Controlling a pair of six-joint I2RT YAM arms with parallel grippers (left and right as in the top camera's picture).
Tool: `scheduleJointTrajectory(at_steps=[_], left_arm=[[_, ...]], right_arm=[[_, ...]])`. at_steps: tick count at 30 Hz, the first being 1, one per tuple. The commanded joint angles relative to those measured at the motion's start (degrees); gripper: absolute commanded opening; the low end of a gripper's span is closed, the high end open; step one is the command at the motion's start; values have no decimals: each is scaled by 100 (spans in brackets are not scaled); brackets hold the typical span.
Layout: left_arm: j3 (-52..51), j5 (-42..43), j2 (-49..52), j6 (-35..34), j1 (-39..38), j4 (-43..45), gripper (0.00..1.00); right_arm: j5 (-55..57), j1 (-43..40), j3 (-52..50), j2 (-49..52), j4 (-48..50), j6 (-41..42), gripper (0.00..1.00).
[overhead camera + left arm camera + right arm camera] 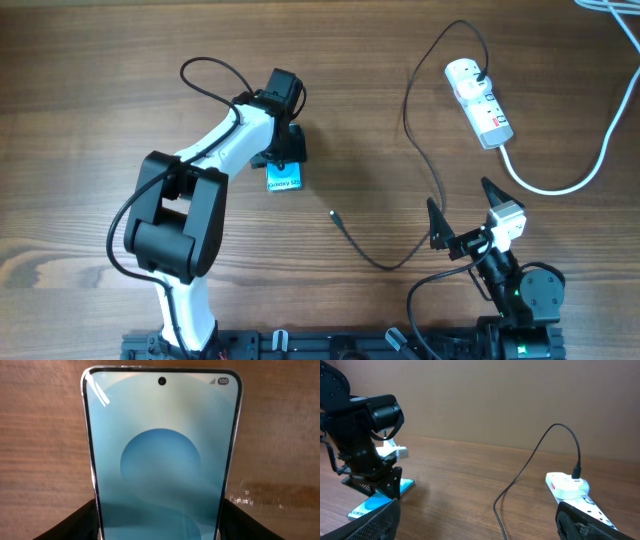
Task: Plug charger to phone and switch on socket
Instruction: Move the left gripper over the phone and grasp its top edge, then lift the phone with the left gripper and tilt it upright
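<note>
phone (284,181) lies on the bench (90,80) left of centre, left claw (283,165) straddling it, fingers (65,520) right at its long edges, gripping or not, i cannot tell. right claw (459,200) hangs wide open, near right; charger (405,105) trails from the far-right socket (478,102), its tip (332,212) loose on the bench between phone and right claw.

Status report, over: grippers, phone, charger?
Left gripper astride phone, grip unclear. Right gripper open, empty. Charger tip lies on table, not in phone. No obstacle between.
</note>
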Motion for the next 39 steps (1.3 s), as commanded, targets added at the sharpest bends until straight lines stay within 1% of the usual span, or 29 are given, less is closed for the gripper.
scheduleJointTrajectory(at_steps=[1, 4, 6, 7, 8, 11, 15, 16, 17, 19, 23, 25, 26, 28, 29, 31, 34, 39], left_arm=[[-116, 780, 120, -2, -11, -409, 64], [-116, 1034, 120, 0, -11, -748, 64], [-116, 1049, 120, 0, -11, -855, 64], [-116, 1049, 120, 0, -11, -850, 67], [-116, 1047, 120, 0, -11, -804, 72], [-116, 946, 120, 0, -4, -476, 100], [-116, 660, 120, -2, -4, -44, 100], [-116, 660, 120, -37, -4, -11, 97], [-116, 660, 120, -153, -7, -35, 93], [-116, 664, 120, -155, -13, -146, 88], [-116, 664, 120, -151, -85, -564, 83], [-116, 662, 120, -151, -149, -691, 83], [-116, 662, 120, -151, -190, -752, 85], [-116, 662, 120, -151, -289, -841, 98], [-116, 662, 120, -151, -332, -859, 100], [-116, 647, 120, -153, -439, -857, 100], [-118, 286, 120, -527, -533, -828, 100], [-120, 208, 120, -494, -544, -535, 100]], right_arm=[[17, -13, -7, -35, 26, 57, 100], [17, -13, -7, -35, 26, 57, 100], [17, -13, -7, -35, 26, 59, 100], [17, -13, -7, -35, 26, 57, 100], [17, -13, -7, -35, 26, 59, 100], [17, -13, -7, -35, 26, 57, 100], [17, -13, -7, -35, 26, 57, 100], [17, -13, -7, -35, 26, 57, 100], [17, -13, -7, -35, 26, 59, 100], [17, -13, -7, -35, 26, 57, 100], [17, -13, -7, -35, 26, 57, 100], [17, -13, -7, -35, 26, 55, 100], [17, -13, -7, -35, 26, 57, 100], [17, -13, -7, -35, 26, 57, 100], [17, -13, -7, -35, 26, 57, 100], [17, -13, -7, -35, 26, 57, 100], [17, -13, -7, -35, 26, 59, 100], [17, -13, -7, -35, 26, 57, 100]])
